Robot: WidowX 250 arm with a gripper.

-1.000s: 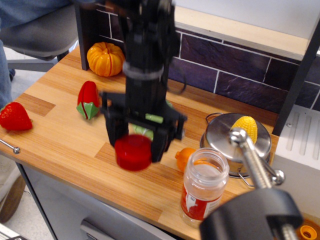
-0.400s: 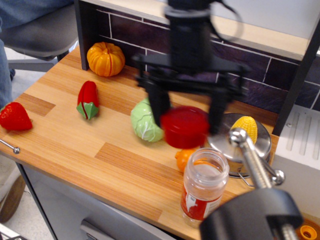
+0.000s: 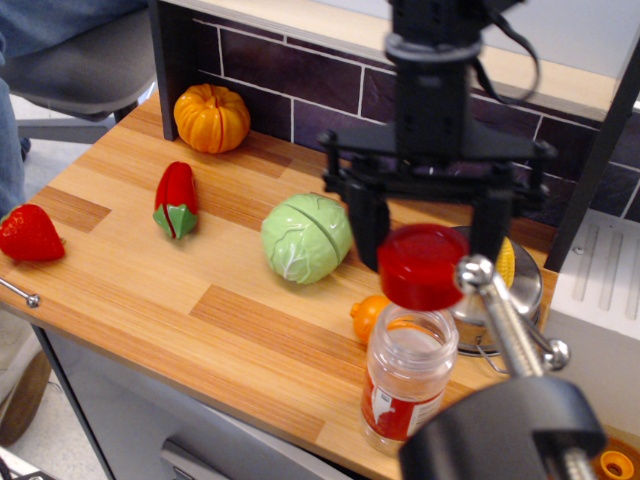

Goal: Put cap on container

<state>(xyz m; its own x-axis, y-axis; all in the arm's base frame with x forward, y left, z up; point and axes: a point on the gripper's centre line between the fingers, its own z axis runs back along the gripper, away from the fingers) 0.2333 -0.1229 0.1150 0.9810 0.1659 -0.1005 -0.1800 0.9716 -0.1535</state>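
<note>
My gripper is shut on the red cap and holds it in the air just above the open mouth of the container. The cap is about level. The container is a clear jar with a red-and-white label, standing upright near the counter's front edge. A small gap shows between the cap's underside and the jar's rim.
A steel pot with a yellow corn stands right behind the jar. An orange, a green cabbage, a red pepper, a pumpkin and a strawberry lie on the counter. A metal clamp fills the front right.
My gripper has carried the red cap from the counter's middle to the right and up, to just over the jar's mouth. The cabbage it covered now shows.
</note>
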